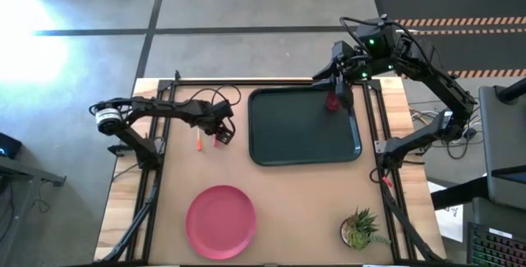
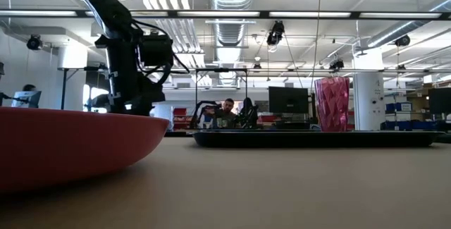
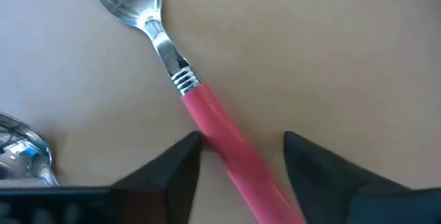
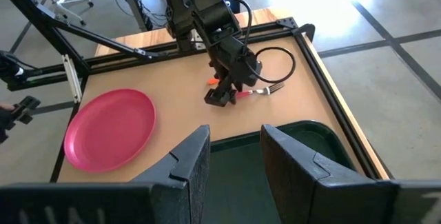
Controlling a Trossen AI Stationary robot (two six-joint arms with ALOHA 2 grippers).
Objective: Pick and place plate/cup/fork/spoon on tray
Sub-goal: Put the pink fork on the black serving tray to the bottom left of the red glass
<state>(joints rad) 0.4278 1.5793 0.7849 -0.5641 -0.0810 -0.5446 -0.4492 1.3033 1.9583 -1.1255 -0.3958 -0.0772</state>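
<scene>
The fork (image 3: 207, 107) lies flat on the table, its pink-red handle (image 3: 234, 155) running between the open fingers of my left gripper (image 3: 241, 165), which points down at it (image 1: 220, 131). The orange-handled spoon (image 1: 198, 141) lies just to the left of it; its bowl (image 3: 24, 156) shows in the left wrist view. The dark-red cup (image 2: 332, 102) stands upright on the tray (image 1: 304, 125), at its far right. My right gripper (image 4: 234, 162) is open and empty, above the cup (image 1: 332, 102). The plate (image 1: 220, 222) lies near the front edge. My left gripper stands with one finger on either side of the fork's handle, a little behind the metal neck, coming from above and lying across it. One finger (image 3: 180, 160) is right at the handle's edge; I cannot tell whether it touches. The fork lies flat on the table.
A small potted plant (image 1: 359, 230) stands at the front right. Black frame rails run along the table's left, right and far sides. Bare tabletop lies between the plate and the tray. People sit in the room far behind the table.
</scene>
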